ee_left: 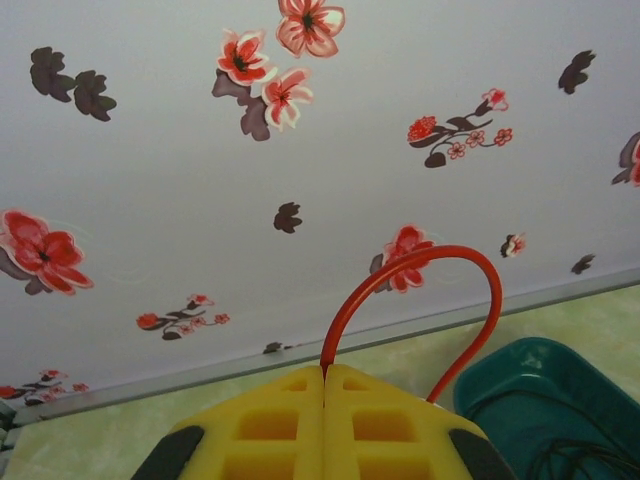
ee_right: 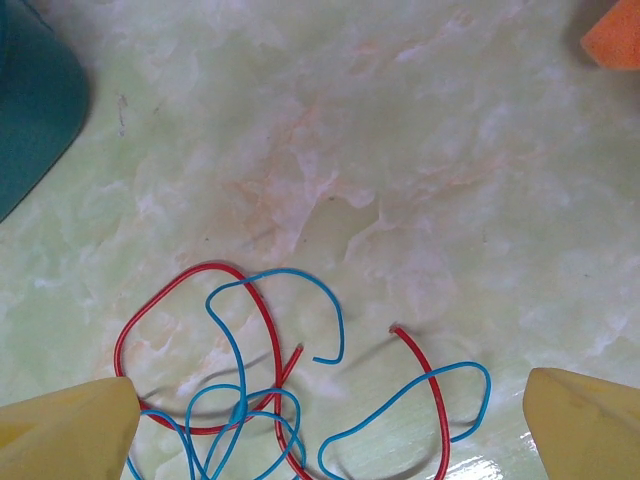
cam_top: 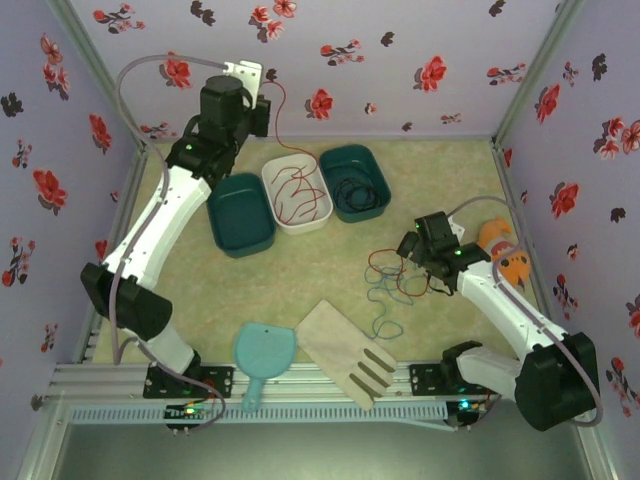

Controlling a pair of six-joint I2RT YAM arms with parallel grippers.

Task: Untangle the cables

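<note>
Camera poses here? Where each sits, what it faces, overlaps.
Top external: above, behind the bases, looking down on the table; both arms show.
Left wrist: raised, facing the back wall; shut left fingers pinch a red cable.
Right wrist: low, looking down at red and blue cables; open right fingers flank them.
Shared: top and left wrist both catch that cable and a teal bin.

Open bench [cam_top: 300,275] lies before us at centre, between three bins in a row at the back (left teal bin [cam_top: 240,215], white bin [cam_top: 300,227], right teal bin [cam_top: 348,154]) and a blue scoop [cam_top: 264,355] and wooden spatula [cam_top: 345,350] at the near edge. Red and blue cables [cam_top: 388,285] sprawl rightward, near an orange object [cam_top: 505,262]; walls [cam_top: 400,60] close three sides.
</note>
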